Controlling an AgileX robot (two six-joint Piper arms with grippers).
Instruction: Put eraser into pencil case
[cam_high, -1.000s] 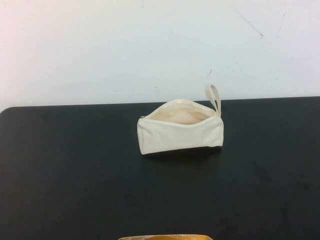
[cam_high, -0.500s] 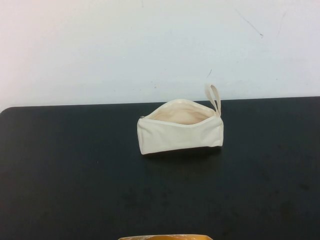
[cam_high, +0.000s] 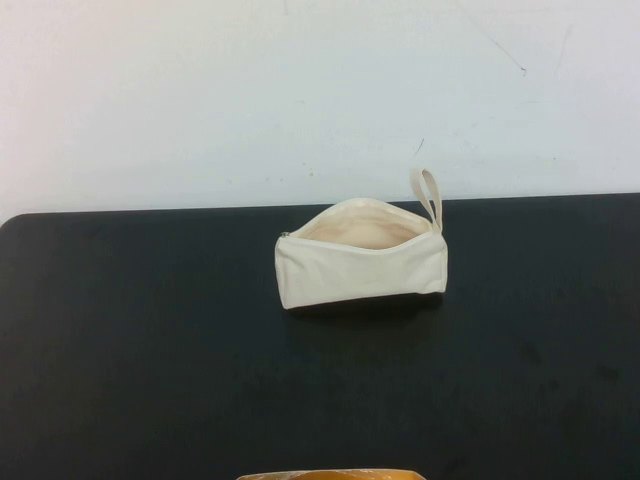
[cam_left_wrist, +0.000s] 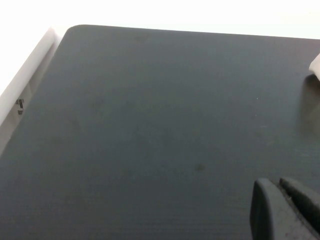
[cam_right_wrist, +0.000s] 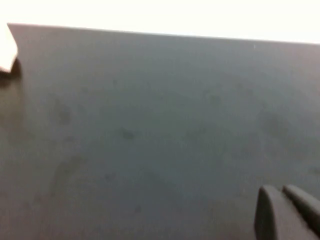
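Note:
The cream pencil case (cam_high: 360, 265) lies on the black table (cam_high: 150, 340) at the middle rear. Its zip mouth gapes open upward and its loop strap (cam_high: 427, 195) is at the right end. The eraser is not visible in any view, and the pouch's inside shows only pale lining. My left gripper (cam_left_wrist: 278, 184) is shut and empty, low over bare table to the left of the pouch; a sliver of the pouch (cam_left_wrist: 315, 65) shows at that view's edge. My right gripper (cam_right_wrist: 280, 192) is shut and empty over bare table to the right of the pouch (cam_right_wrist: 6, 52). Neither gripper shows in the high view.
A white wall (cam_high: 300, 90) rises right behind the table's rear edge. A yellow-orange strip (cam_high: 330, 474) shows at the near edge of the high view. The table's rounded left corner (cam_left_wrist: 70, 30) shows in the left wrist view.

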